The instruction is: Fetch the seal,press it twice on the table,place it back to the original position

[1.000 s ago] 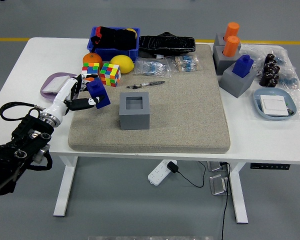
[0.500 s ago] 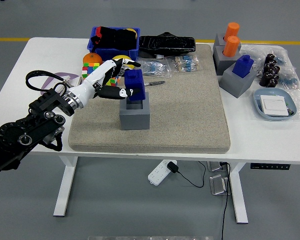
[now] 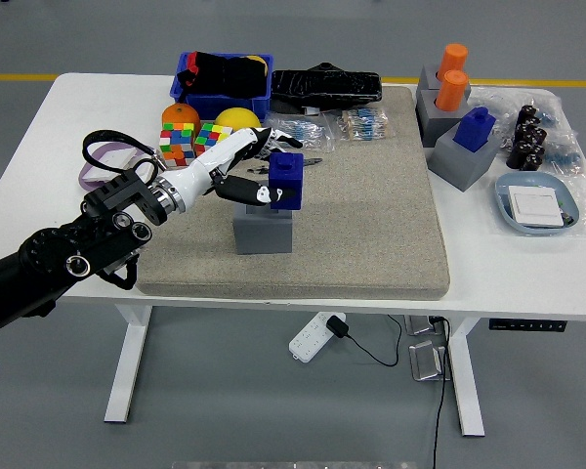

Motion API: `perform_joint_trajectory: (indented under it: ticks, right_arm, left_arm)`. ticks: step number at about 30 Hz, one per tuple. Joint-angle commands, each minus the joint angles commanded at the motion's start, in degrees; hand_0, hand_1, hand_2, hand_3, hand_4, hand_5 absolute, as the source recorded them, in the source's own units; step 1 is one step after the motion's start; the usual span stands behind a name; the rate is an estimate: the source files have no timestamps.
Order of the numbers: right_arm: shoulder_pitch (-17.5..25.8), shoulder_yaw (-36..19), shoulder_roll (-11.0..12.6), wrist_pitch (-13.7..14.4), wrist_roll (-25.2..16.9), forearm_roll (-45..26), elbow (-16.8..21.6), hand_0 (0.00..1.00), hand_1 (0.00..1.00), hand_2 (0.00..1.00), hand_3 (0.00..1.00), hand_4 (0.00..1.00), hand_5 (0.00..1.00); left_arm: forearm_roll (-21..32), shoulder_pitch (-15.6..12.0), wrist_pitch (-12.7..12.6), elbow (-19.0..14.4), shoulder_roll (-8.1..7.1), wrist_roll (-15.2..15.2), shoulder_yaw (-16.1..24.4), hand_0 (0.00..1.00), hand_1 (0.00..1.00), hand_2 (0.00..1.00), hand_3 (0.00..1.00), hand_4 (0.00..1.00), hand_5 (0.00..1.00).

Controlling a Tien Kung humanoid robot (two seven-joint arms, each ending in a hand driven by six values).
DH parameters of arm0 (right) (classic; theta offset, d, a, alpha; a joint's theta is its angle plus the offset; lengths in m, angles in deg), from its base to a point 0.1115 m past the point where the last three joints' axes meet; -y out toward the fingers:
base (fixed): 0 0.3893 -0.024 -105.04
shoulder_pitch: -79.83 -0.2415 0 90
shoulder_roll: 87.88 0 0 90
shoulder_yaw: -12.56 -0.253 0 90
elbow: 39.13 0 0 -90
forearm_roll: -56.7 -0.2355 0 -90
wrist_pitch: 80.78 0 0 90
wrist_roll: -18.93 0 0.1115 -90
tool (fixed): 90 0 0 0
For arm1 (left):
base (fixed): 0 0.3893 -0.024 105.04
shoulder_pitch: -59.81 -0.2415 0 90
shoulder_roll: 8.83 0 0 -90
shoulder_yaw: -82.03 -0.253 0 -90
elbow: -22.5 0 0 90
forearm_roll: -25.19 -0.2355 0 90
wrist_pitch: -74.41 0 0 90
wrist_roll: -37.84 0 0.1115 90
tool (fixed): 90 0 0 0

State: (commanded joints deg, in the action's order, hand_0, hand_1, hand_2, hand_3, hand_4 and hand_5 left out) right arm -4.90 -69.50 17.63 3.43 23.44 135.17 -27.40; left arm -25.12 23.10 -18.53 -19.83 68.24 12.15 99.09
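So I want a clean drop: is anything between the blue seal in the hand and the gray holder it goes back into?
Nothing visible. The left hand holds the blue seal just above the gray holder.

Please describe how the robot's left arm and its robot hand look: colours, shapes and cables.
The left arm is black, built of bulky rounded segments with round silver joint fittings. A thin black cable loops above the wrist. A silver ring joins it to the left robot hand, which is white with black joints and fingertips.

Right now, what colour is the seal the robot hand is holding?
Blue; the seal in the left robot hand shows best in the head view.
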Motion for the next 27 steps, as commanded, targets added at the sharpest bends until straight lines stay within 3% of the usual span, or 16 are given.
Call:
perform_joint_trajectory:
  ticks: [11,27]
  right_arm:
    - [0.0,0.2,0.0,0.0,0.0,-0.2,0.1,0.774,0.686,0.681,0.623,0.819,0.505]
    - [0.0,0.4,0.0,0.0,-0.1,-0.2,0.1,0.773,0.686,0.681,0.624,0.82,0.504]
  left_arm:
    - [2.3,0.0,0.1,3.3,-0.03,0.2,-1.2,0.674,0.432,0.353,0.755,0.619,0.002]
    - [2.6,-0.4,0.2,4.0,0.02,0.1,-1.3,0.674,0.434,0.356,0.757,0.62,0.002]
